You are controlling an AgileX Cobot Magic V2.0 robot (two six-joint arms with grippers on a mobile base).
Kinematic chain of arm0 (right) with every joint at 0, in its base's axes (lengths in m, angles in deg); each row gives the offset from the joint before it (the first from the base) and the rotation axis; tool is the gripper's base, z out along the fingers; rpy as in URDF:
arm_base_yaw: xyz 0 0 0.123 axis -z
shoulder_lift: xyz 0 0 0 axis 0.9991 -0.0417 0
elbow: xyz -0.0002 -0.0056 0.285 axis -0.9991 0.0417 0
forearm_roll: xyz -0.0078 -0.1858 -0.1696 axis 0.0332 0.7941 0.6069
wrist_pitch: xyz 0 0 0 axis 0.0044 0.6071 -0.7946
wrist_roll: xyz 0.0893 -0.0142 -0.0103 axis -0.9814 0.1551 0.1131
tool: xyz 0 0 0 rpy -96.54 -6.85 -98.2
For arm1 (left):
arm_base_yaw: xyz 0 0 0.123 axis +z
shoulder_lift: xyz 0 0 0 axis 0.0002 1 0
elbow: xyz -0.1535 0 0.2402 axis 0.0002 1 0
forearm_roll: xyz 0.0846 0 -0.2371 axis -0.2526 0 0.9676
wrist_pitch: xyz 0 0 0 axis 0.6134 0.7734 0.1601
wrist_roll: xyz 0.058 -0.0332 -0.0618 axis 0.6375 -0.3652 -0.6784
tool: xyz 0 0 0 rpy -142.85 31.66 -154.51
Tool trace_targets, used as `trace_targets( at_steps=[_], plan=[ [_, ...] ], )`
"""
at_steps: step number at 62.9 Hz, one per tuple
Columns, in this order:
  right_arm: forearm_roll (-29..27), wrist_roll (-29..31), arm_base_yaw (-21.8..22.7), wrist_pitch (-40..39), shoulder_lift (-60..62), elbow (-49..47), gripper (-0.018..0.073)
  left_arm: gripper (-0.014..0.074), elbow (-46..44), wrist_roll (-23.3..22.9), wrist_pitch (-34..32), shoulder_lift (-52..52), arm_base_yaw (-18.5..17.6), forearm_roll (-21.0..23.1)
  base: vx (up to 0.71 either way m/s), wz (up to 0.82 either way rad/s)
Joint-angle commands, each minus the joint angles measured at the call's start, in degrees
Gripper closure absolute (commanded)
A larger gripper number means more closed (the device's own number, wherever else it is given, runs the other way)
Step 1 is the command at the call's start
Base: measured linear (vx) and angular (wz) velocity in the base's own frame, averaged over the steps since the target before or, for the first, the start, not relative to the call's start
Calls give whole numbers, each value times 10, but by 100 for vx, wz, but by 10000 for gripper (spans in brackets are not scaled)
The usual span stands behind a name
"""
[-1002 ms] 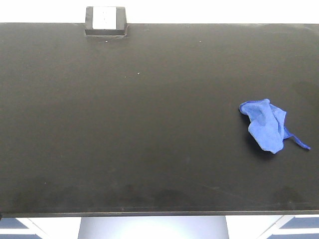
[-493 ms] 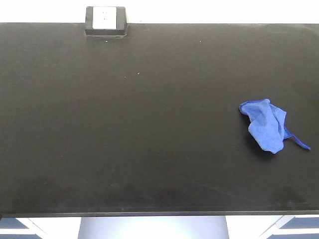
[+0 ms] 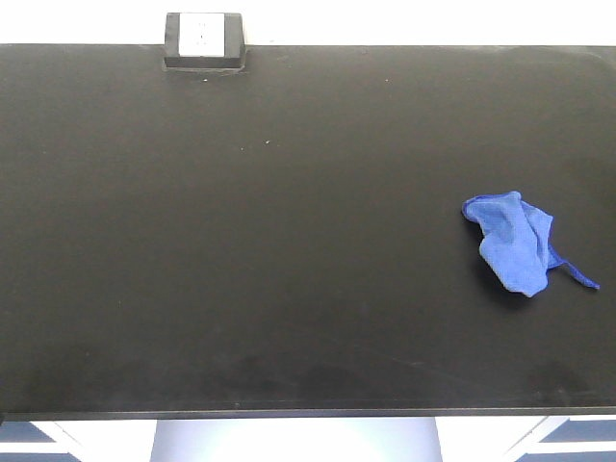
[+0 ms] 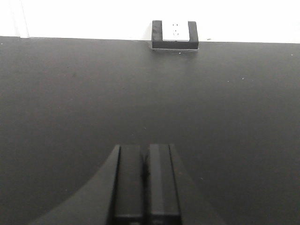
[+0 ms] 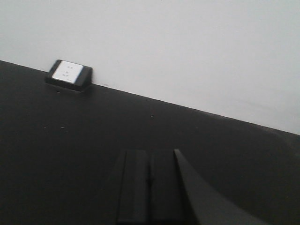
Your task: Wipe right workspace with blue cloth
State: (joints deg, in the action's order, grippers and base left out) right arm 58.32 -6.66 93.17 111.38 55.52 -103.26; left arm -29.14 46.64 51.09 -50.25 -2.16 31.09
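The blue cloth lies crumpled on the right side of the black benchtop, the right workspace, with a thin hem strip trailing toward the right edge. Neither arm appears in the front view. In the left wrist view my left gripper is shut, its two black fingers pressed together with nothing between them, above bare benchtop. My right gripper is likewise shut and empty over the dark surface. Neither wrist view shows the cloth.
A small black outlet box with a white face sits at the benchtop's back edge, left of centre, also visible as the outlet box and the outlet box. A white wall rises behind. The bench's front edge runs along the bottom.
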Motion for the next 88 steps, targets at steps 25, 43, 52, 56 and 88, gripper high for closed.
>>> trace_targets(
  at_steps=[25,43,52,56,88],
  plan=[
    [309,-393,1,-288,210,280,567,602,17,-5,-45,-9,-3,-1,0,0],
    [305,-388,1,-267,268,395,567,602,17,-5,-45,-9,-3,-1,0,0],
    [301,-391,1,-270,267,395,567,602,17,-5,-45,-9,-3,-1,0,0],
    [301,-391,1,-269,267,395,567,602,17,-5,-45,-9,-3,-1,0,0],
    [301,-391,1,-269,267,395,567,602,17,-5,-45,-9,-3,-1,0,0]
  ],
)
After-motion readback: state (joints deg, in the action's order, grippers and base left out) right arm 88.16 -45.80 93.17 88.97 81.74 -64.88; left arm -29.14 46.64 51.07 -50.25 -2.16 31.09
